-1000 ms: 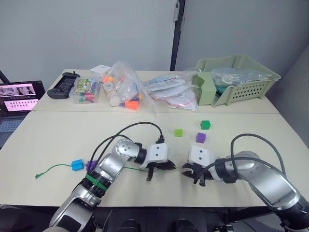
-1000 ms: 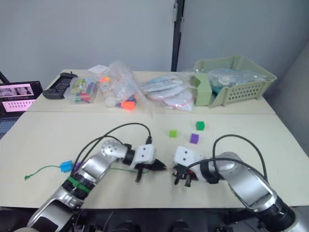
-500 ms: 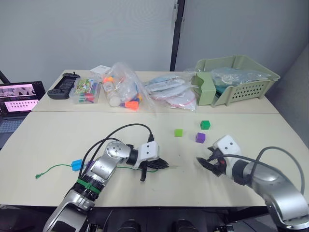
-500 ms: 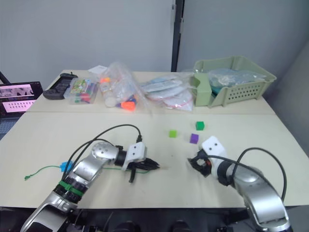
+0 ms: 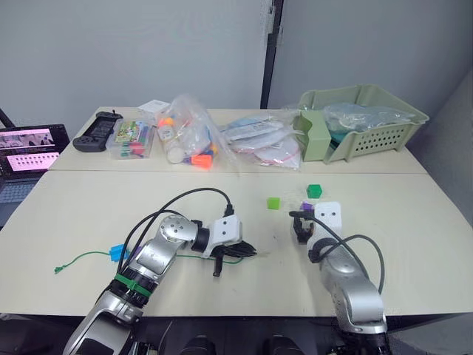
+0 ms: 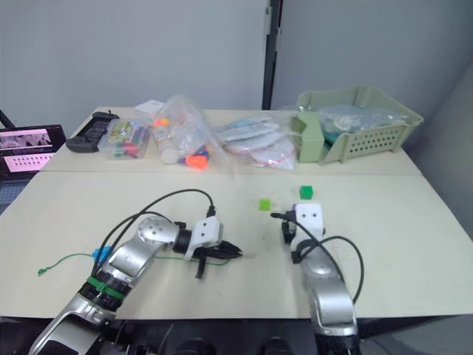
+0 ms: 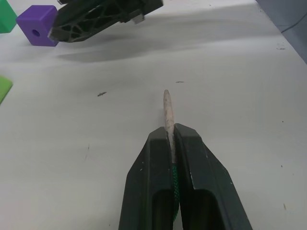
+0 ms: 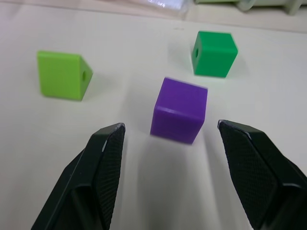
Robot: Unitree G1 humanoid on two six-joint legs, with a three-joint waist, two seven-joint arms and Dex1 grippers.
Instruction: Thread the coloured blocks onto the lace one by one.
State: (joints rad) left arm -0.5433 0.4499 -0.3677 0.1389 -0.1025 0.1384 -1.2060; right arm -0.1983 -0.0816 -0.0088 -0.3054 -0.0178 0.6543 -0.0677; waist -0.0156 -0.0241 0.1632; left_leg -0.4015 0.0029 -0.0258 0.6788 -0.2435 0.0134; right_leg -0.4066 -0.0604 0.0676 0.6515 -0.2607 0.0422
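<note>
- On the tabletop (image 5: pixel 89 214), the purple block (image 8: pixel 179 110) sits between the spread fingers of the right claw (image 8: pixel 182 139), untouched; light green (image 8: pixel 64 74) and dark green (image 8: pixel 214 53) blocks lie just beyond.
- Probably light, hard and slick: pinch two flat faces, leaving the hole clear.
- Left claw (image 7: pixel 171 143) is clamped on the lace (image 7: pixel 168 112), its stiff tip protruding; blue block (image 5: pixel 117 251) already threaded.

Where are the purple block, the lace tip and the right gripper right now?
purple block (image 8: pixel 178 110), right wrist view, front face.
lace tip (image 7: pixel 167 109), left wrist view, mid-shaft of the pale tip.
right gripper (image 8: pixel 171 165), right wrist view, midway between its open fingertips.
</note>
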